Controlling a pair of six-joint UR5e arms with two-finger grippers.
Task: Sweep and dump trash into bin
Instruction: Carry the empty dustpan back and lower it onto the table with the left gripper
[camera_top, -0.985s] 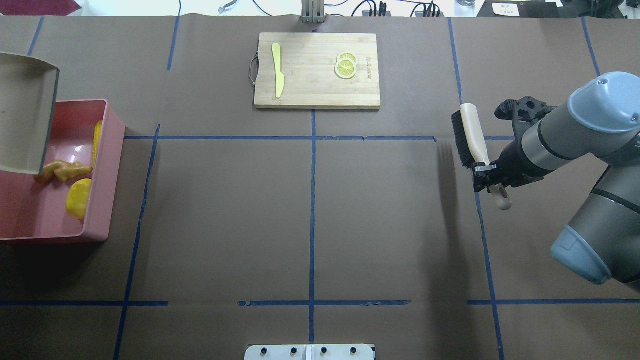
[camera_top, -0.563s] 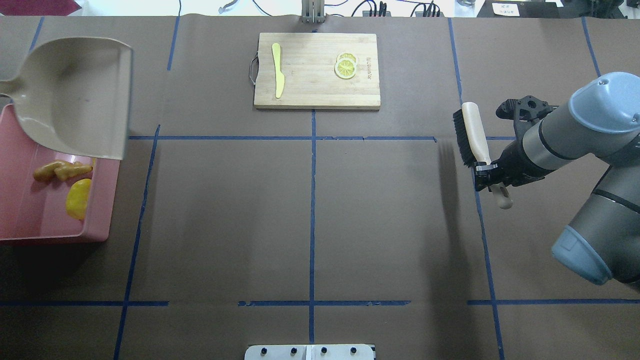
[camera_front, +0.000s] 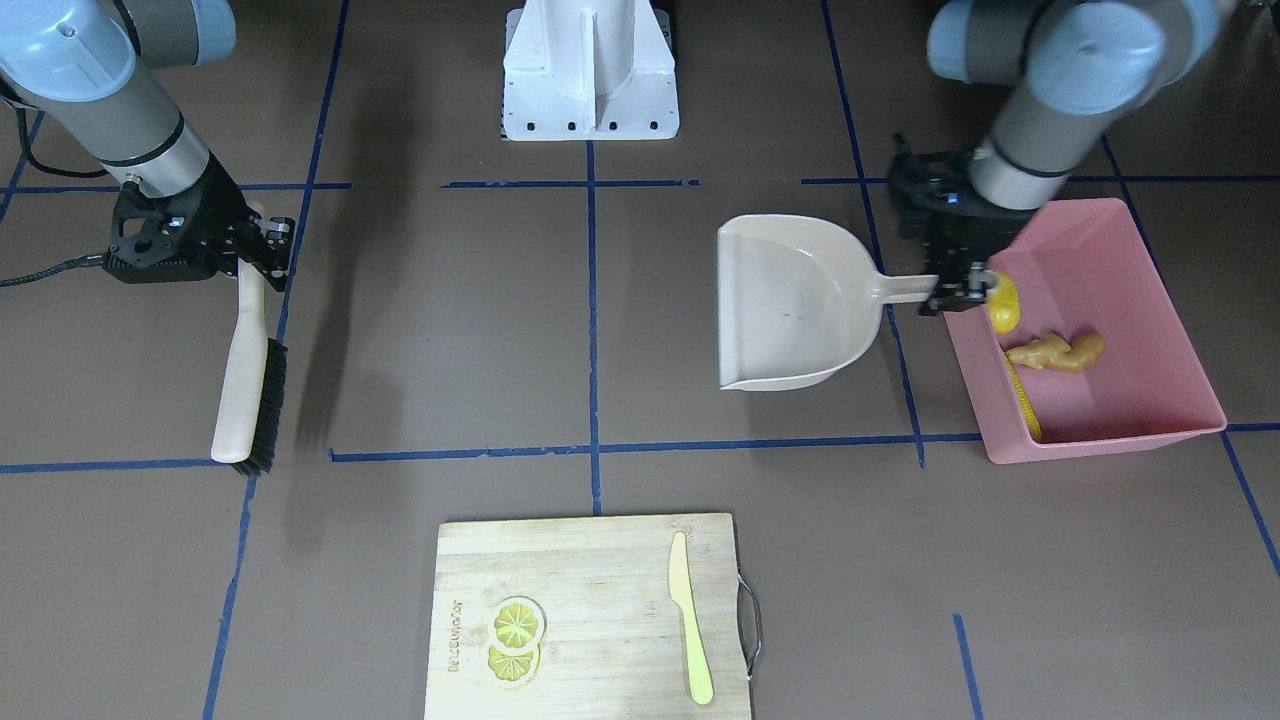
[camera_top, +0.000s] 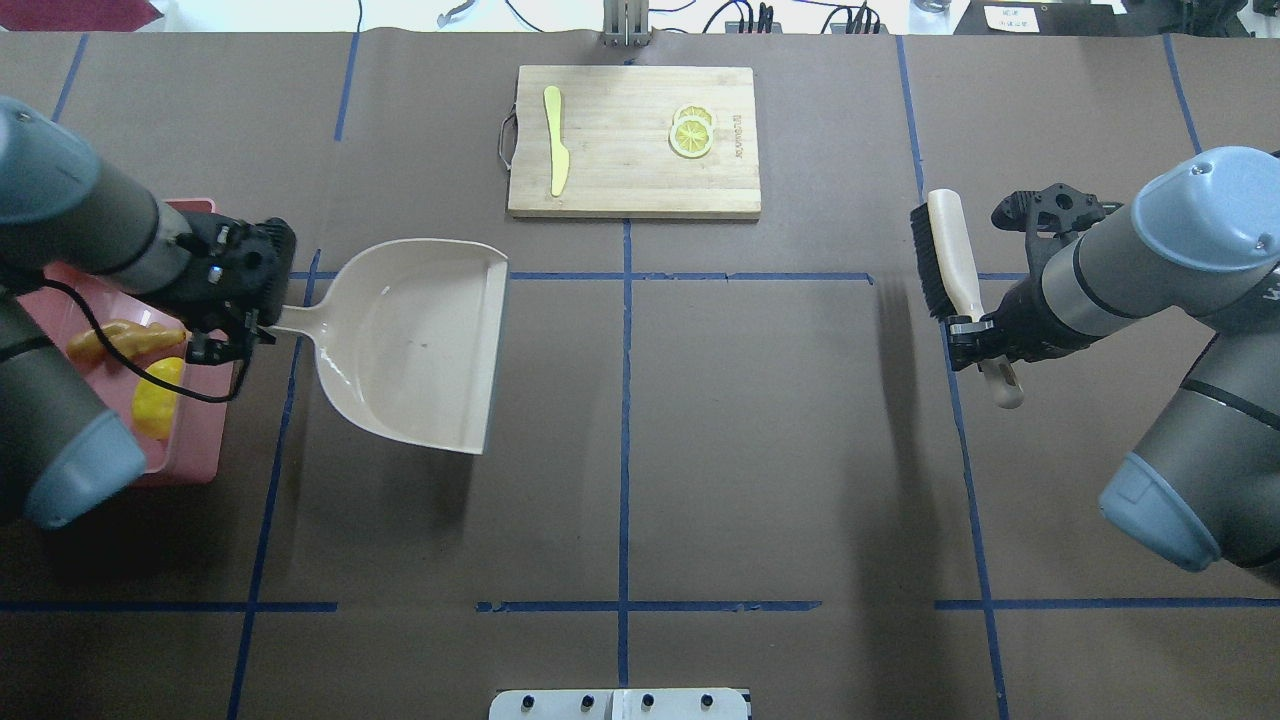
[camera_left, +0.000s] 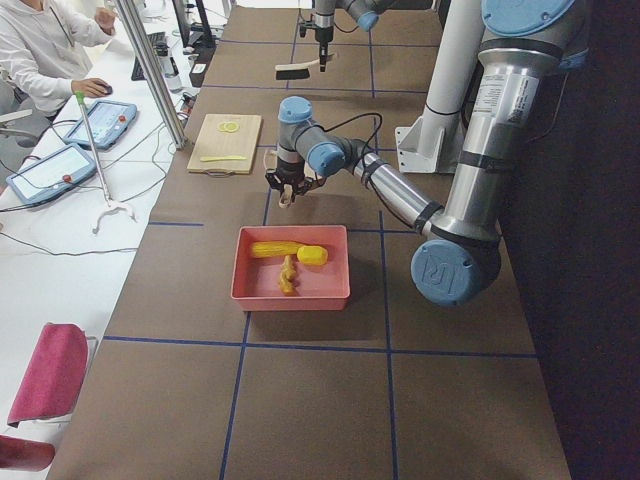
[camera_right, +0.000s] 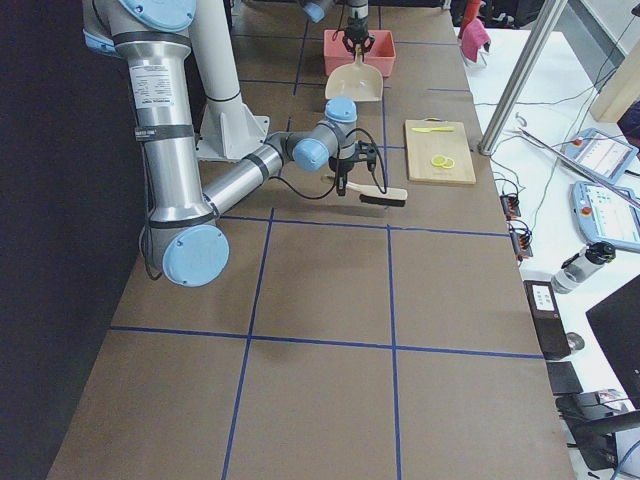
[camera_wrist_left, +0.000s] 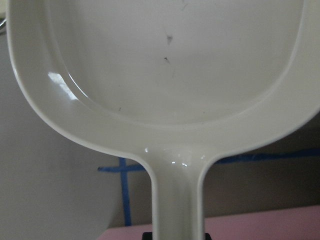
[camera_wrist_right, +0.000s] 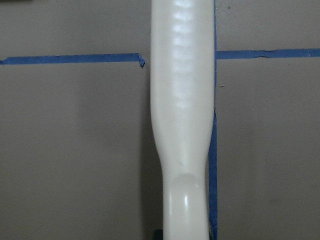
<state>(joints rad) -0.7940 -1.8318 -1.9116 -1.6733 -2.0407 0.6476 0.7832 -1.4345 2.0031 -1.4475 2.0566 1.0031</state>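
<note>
Left tool (camera_top: 235, 325) is clamped on the dustpan (camera_top: 420, 340) at the handle end, with the pan running out toward 3 o'clock and its mouth facing bench (camera_top: 750, 450) centre. The pan is empty, and the wrist cam shows only scuffs inside. A shadow under the lip suggests it's held well clear of the bench. The pan looks like light, stiff plastic. The handle is the only sane grip, though held that far back it has a long lever, so expect it to twist in the jaws if the lip drags. Just behind the tool at 9 o'clock is the bin (camera_front: 1110, 438). All three bits of trash are already in it: potato (camera_front: 1003, 305) near the tool, ginger root (camera_front: 1055, 352) mid-floor, corn cob (camera_front: 1022, 400) along the inner wall. They look like hard, light toy plastic, not fragile. They're rounded, so they'll roll and skid rather than sit, and sweeping them beats pinching. The bin looks light too, and a bump could shove it. Right tool (camera_top: 975, 335) at 3 o'clock is closed on the brush (camera_top: 950, 255) low on its handle, with the soft bristles facing centre. At 12 o'clock the cutting board (camera_top: 630, 160) holds the knife (camera_top: 555, 140) and lemon slices (camera_top: 690, 132), which aren't trash. Dump looks done.
</note>
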